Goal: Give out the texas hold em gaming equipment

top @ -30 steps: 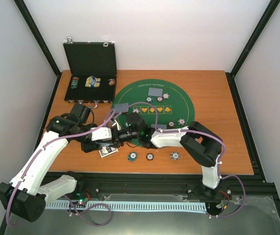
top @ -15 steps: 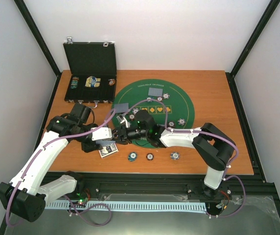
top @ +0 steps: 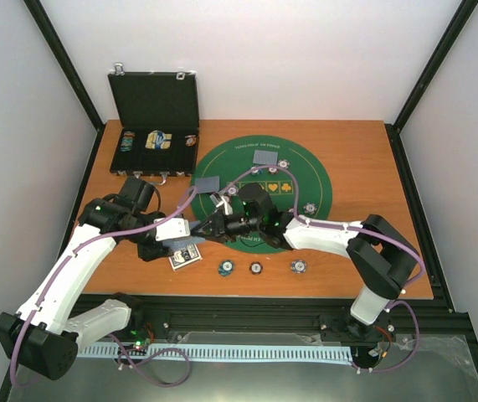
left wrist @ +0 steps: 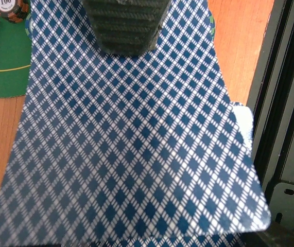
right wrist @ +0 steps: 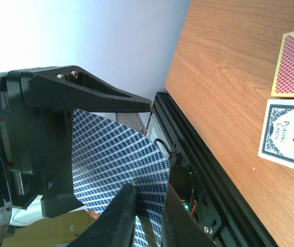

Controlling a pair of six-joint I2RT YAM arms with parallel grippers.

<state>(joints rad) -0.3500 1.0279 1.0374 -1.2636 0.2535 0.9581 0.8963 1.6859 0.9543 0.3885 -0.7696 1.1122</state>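
Two claws meet above the near left of the counter (top: 364, 151): our left claw (left wrist: 128, 31) is clamped on a stack of blue-backed playing cards (left wrist: 131, 144), and our right claw (right wrist: 149, 190) is pinched narrow on the edge of a single card (right wrist: 136, 170). We judge this a dealing step. Next we must slide that card free without dragging its neighbours, then carry it to the green felt (top: 305, 180).

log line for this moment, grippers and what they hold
left gripper: shut on cards | right gripper: shut on cards | case: open
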